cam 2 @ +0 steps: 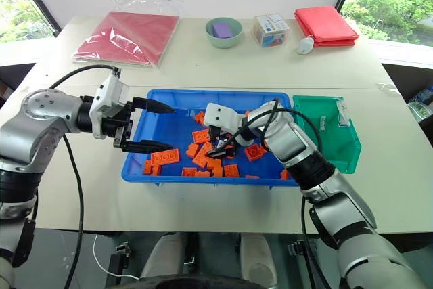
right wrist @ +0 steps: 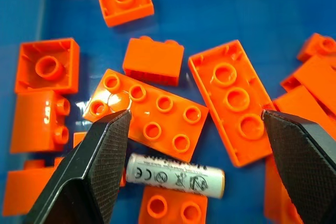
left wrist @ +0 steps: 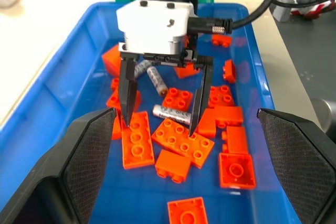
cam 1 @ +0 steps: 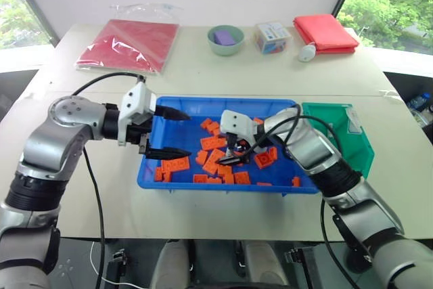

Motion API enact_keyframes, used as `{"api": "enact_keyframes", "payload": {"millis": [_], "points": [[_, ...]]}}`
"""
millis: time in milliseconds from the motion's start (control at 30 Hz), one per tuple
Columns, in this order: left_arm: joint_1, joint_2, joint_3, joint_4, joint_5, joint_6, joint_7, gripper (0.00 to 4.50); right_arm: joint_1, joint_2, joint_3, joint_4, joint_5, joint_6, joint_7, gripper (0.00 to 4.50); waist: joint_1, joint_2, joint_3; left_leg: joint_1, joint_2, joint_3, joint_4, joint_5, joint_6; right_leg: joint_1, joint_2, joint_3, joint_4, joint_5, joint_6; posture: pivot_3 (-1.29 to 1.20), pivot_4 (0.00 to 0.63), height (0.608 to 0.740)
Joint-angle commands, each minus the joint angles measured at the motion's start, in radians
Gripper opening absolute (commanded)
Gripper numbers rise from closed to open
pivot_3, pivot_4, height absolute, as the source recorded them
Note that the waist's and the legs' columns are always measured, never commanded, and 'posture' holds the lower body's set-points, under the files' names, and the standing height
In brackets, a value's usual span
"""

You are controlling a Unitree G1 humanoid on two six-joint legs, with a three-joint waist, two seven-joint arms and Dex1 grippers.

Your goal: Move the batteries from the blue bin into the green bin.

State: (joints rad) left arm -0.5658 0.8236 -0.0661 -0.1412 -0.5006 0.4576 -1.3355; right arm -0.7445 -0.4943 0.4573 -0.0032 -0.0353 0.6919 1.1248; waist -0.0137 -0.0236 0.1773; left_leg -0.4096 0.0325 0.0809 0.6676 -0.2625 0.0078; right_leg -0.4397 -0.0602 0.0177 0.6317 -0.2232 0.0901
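Over shallow bright blue plastic bin (cam 1: 177, 107), right gripper (left wrist: 160, 123) spread wide above silver-grey cylindrical battery (right wrist: 176, 175) among orange toy bricks (right wrist: 153, 115). Lower fingers astride battery, clear of bricks, close squarely. Left gripper (cam 1: 166, 135) spread, empty. Deep green plastic bin (cam 1: 342, 133) alongside.

The blue bin (cam 1: 177, 109) sits on the pale bench (cam 1: 203, 72), scattered with orange bricks (cam 1: 213, 143) — the green bin (cam 1: 352, 141) touches its right end. The left gripper (cam 1: 166, 135) hangs over the bin's left part, fingers spread wide. The right gripper (cam 1: 232, 153) points down among the bricks near the middle, its fingers apart. Farther back lie a red bag (cam 1: 128, 44), a pale green bowl (cam 1: 226, 39), a small box (cam 1: 273, 37) and a folded red cloth (cam 1: 325, 32).
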Motion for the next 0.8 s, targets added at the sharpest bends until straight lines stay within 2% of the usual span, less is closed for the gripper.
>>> {"api": "enact_keyframes", "payload": {"millis": [33, 367, 800], "points": [[-0.019, 0.004, 0.008, -0.006, 0.006, -0.018, -0.007, 4.5, 0.012, -0.034, -0.039, -0.062, 0.023, 0.02, -0.007, 4.07, 0.0, 0.0, 0.0, 0.0, 0.0, 0.0, 0.0, 0.0, 0.0, 0.0, 0.0, 0.0, 0.0, 0.0, 0.0, 0.0, 0.15, 0.736], [-0.005, 0.01, 0.018, -0.014, 0.011, -0.02, -0.012, 4.5, 0.056, -0.08, -0.149, -0.148, 0.126, 0.124, -0.047, 4.07, -0.001, 0.0, 0.0, 0.0, 0.0, 0.0, 0.0, 0.0, 0.0, 0.0, 0.0, 0.0, 0.0, 0.0, -0.001, 0.0, 0.15, 0.736], [-0.002, 0.005, 0.009, -0.023, 0.013, -0.023, -0.014, 4.5, 0.138, -0.11, -0.101, -0.162, 0.148, 0.11, -0.083, 4.07, -0.001, 0.0, 0.0, 0.0, 0.0, 0.0, 0.0, 0.0, 0.0, 0.0, 0.0, 0.0, 0.0, -0.001, -0.002, 0.0, 0.15, 0.736]]}}
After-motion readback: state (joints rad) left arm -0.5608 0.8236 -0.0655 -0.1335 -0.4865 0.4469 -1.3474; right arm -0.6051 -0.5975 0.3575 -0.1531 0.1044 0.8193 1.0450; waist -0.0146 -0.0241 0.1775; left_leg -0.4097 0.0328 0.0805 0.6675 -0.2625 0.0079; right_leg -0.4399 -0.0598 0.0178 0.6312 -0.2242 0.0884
